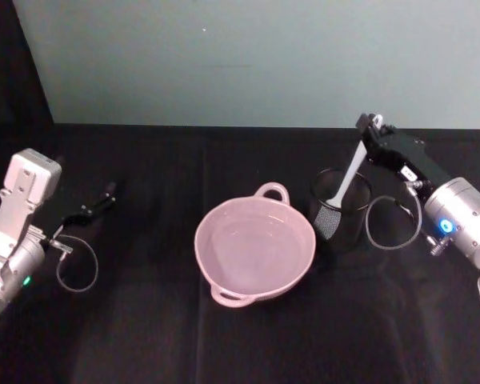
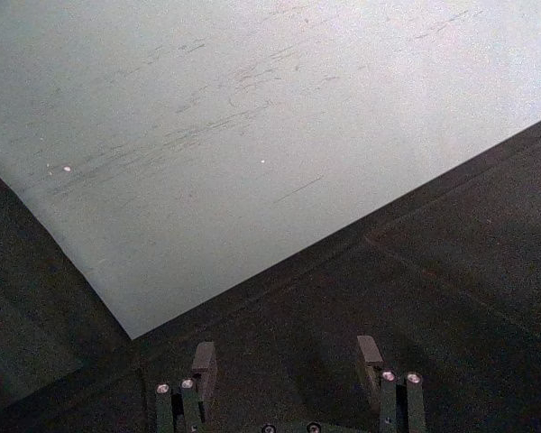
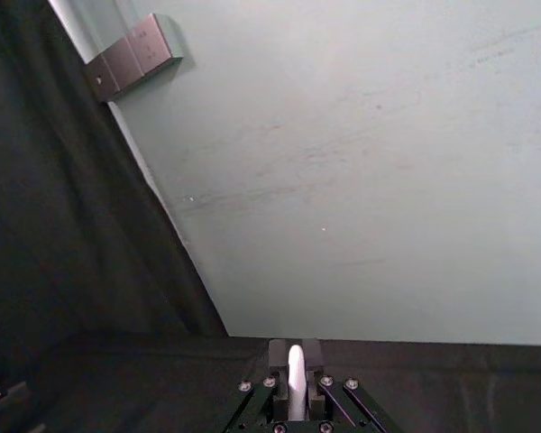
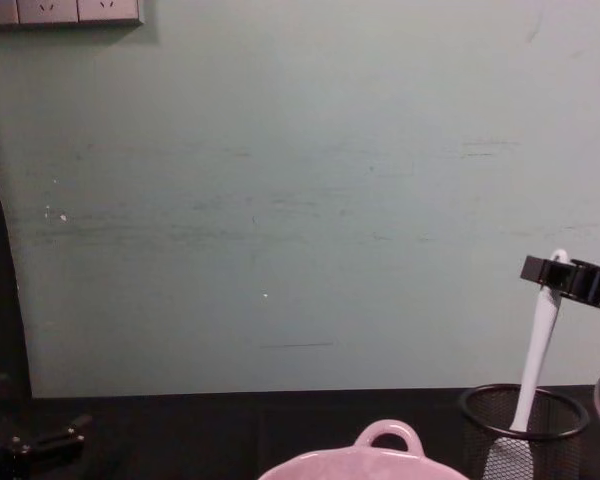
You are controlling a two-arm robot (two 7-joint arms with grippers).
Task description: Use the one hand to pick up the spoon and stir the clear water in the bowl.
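One spoon (image 1: 348, 181) stands tilted in the black mesh cup (image 1: 339, 210), its handle end clamped in the right tool (image 1: 368, 128) — the cup sits just beside the pink bowl (image 1: 254, 245) of water on the black desk (image 1: 144, 336). The left tool (image 2: 288, 365) hangs parked at the left, fingers apart.

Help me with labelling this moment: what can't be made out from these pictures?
- Spoon blade: head and chest views, behind the mesh cup wall.
- Water in the bowl: too clear to confirm, head view.
- Bowl body: cut off by the chest view's bottom edge.
- Right hand grip on the handle: small, partly hidden.
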